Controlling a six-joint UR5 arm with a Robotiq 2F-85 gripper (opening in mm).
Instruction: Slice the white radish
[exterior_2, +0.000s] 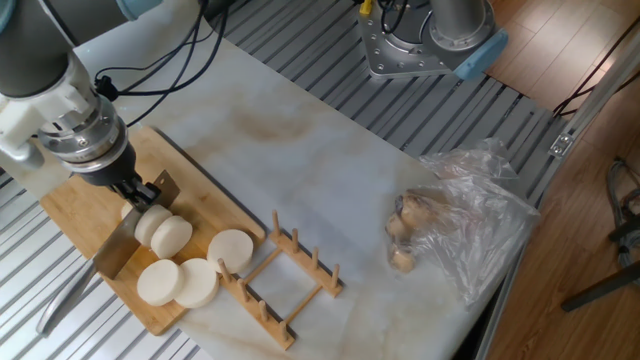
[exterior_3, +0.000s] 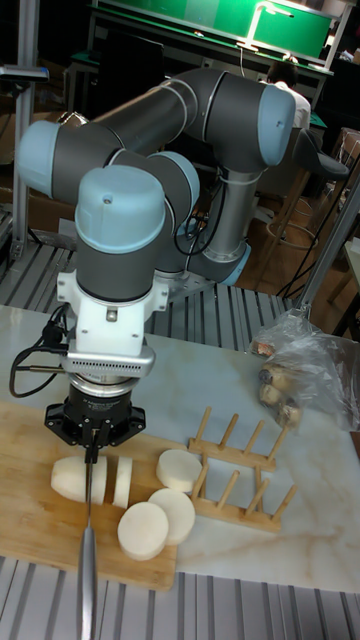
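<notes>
My claw (exterior_3: 93, 428) hangs straight down over the bamboo cutting board (exterior_2: 80, 215); its fingers are pinched on the top edge of the knife's blade, so I am gripping the tool and nothing else; I hold it by the top so that the flat blade stands on edge below me and my wrist can press it down.

The white radish (exterior_3: 78, 477) lies directly under my claw, on its side on the board; the blade stands in it, with the longer stub on one side of the steel and a freshly parted slice (exterior_3: 122, 482) leaning against the other side; from the fixed view the same stub (exterior_2: 152, 226) sits just beyond the blade, touching it. Lying flat keeps the radish from rolling toward me while I cut across its length.

Three finished discs (exterior_3: 144, 529) rest on the board a little away from my claw, toward the board's near edge, two overlapping and one apart; there they are clear of the blade's path. Beyond them, off the board, stands a wooden dish rack (exterior_2: 285, 280); well away on the far side of the marble lies a clear plastic bag (exterior_2: 470, 220) with brownish lumps inside, no business of mine.

I judge the slicing partly done; a fair stub remains for further cuts.
</notes>
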